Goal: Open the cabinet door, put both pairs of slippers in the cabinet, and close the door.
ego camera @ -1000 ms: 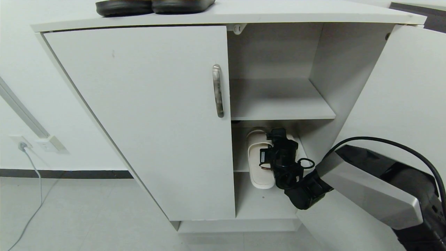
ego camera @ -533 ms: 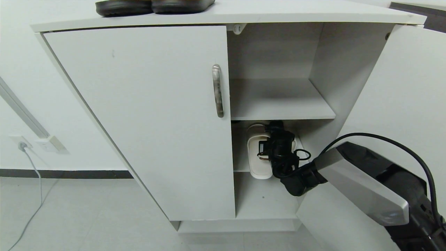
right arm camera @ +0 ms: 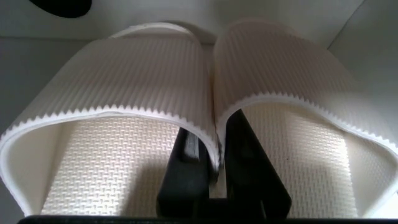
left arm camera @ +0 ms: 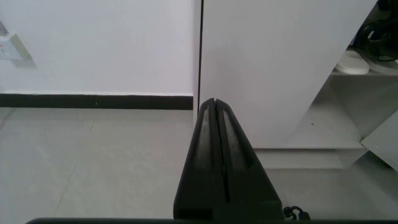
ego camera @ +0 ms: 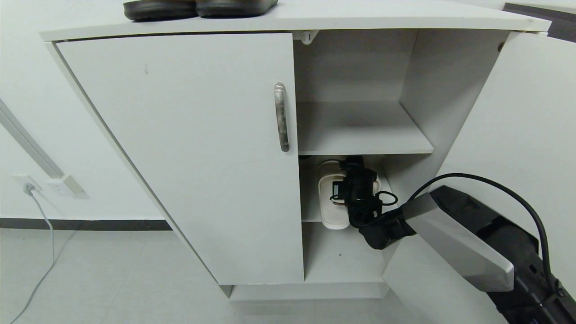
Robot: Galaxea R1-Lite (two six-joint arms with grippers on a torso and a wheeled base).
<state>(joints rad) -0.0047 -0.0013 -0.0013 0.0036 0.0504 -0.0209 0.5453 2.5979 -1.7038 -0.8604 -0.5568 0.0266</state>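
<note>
A white cabinet (ego camera: 180, 135) has its left door closed and its right door (ego camera: 517, 126) swung open. A pair of white slippers (ego camera: 330, 207) lies on the middle shelf inside, heels at the shelf's front edge. My right gripper (ego camera: 355, 186) reaches into that compartment. In the right wrist view it (right arm camera: 214, 155) is shut on the touching inner edges of the two white slippers (right arm camera: 124, 81). A pair of black slippers (ego camera: 198, 8) sits on the cabinet top. My left gripper (left arm camera: 215, 109) is shut and holds nothing, low over the floor and facing the closed door (left arm camera: 273, 62).
The closed door has a metal handle (ego camera: 281, 117). An upper shelf (ego camera: 360, 130) lies above the slippers and a bottom compartment (ego camera: 337, 261) below. A wall socket with a cable (ego camera: 29, 188) is at the left, over a grey tiled floor (ego camera: 90, 279).
My right gripper has moved the white slippers a little deeper into the cabinet.
</note>
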